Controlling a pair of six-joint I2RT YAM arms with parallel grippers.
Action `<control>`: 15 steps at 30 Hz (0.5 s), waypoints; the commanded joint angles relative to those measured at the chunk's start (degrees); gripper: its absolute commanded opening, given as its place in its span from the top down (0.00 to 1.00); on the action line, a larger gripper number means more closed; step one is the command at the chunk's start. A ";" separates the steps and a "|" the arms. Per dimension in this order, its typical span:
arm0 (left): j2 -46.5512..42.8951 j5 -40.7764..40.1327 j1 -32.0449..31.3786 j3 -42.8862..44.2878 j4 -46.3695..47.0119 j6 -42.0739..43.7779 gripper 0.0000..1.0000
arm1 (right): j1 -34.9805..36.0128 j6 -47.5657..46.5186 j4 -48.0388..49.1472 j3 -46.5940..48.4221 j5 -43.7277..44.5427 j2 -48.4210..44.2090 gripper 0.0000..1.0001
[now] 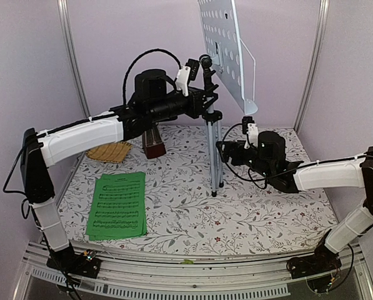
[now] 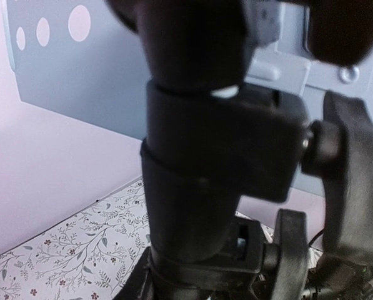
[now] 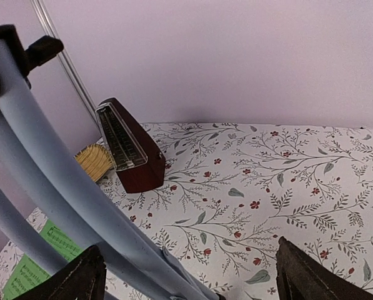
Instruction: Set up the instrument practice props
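Top external first: the stand is upright in the middle of the surface, with its pale blue desk high and tilted and its legs folded close together below. My left gripper is up at the black collar on the pole, just under the desk. From here I cannot tell whether it is clamped or only alongside. My right gripper sits low, just to the right of the legs. The booklet lies flat at the near left, well apart from the stand. The metronome stands at the back left, partly hidden by my left arm, with the mat just beside it.

Left wrist: the collar fills the frame, blurred and very close, with a black knob at its right and the desk behind. I cannot make out the fingers, so the grip stays unclear.

Right wrist: the right gripper is spread wide, its fingers holding nothing. The legs slant across the left, running down near the left finger. Beyond them the metronome stands upright, the mat just behind it, and a bit of the booklet shows at the lower left.
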 commanded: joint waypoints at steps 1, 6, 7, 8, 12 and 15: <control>-2.51 2.27 -1.63 6.11 5.01 -0.39 1.00 | 0.25 -1.40 -1.56 2.67 6.52 1.49 0.05; -2.42 2.25 -2.31 8.40 2.31 0.42 1.00 | 0.24 -1.66 -3.66 3.85 8.74 2.73 0.05; -2.41 2.16 -2.43 8.79 1.83 0.35 1.00 | 0.24 -1.64 -4.46 4.35 9.67 2.98 0.05; -2.46 2.11 -2.49 9.12 1.28 0.40 1.00 | 0.23 -1.56 -5.27 4.83 10.36 3.17 0.05; -2.34 -0.29 -3.14 11.61 -2.44 1.83 1.00 | 0.15 -2.16 -6.51 4.85 12.80 2.71 0.04; -2.17 -2.15 -3.63 13.51 -5.10 3.28 1.00 | -0.50 -3.05 -6.89 4.80 12.29 2.08 0.03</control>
